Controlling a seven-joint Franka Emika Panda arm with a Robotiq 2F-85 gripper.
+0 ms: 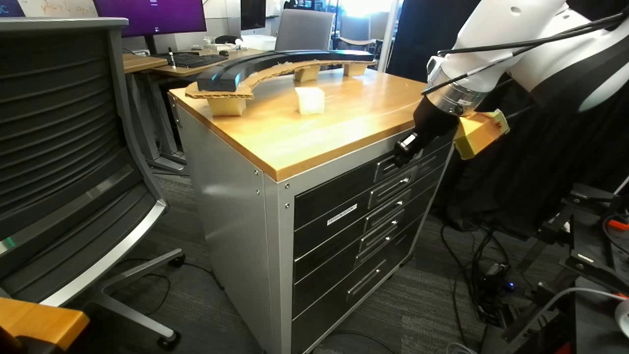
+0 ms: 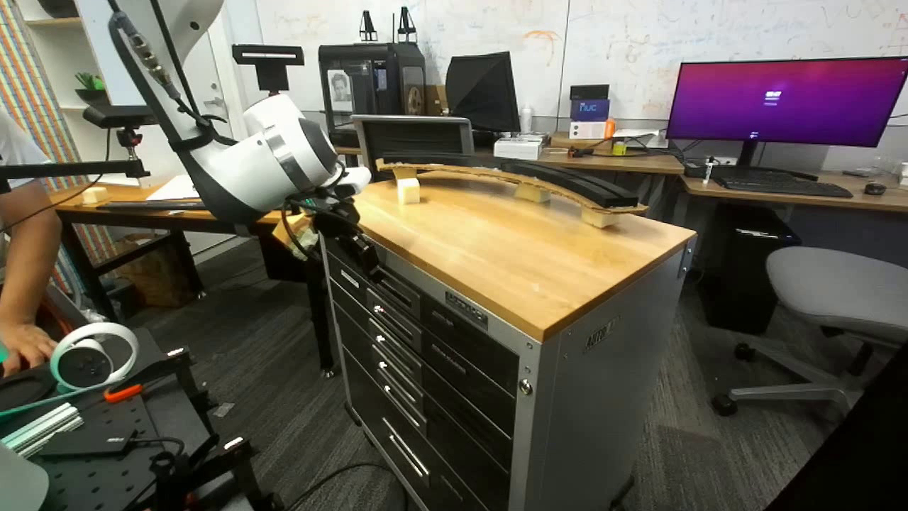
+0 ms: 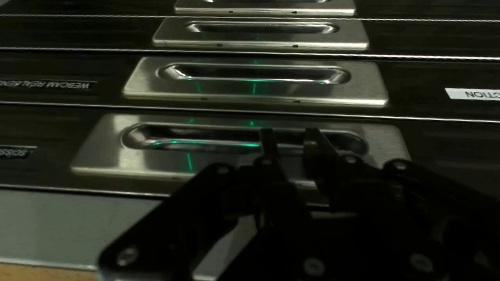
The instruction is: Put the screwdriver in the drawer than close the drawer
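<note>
No screwdriver shows in any view. The black drawers of the metal cabinet look shut in both exterior views; the top drawer [image 1: 334, 189] also shows in an exterior view [image 2: 454, 326]. Its recessed silver handle [image 3: 117, 158] fills the lower middle of the wrist view. My gripper [image 3: 290, 134] is in front of the right part of this handle, fingertips pointing at the recess. The fingers are apart with nothing between them. Contact with the handle cannot be told. In both exterior views the gripper [image 1: 404, 153] [image 2: 367, 264] is low before the top drawer, below the worktop edge.
The wooden worktop [image 1: 344, 128] overhangs just above the gripper. A curved dark strip on cardboard [image 1: 275, 64] rests on foam blocks there. A yellow block [image 1: 479, 132] shows beside the wrist. A chair [image 1: 59, 147] and a cluttered black bench [image 2: 106, 426] stand nearby.
</note>
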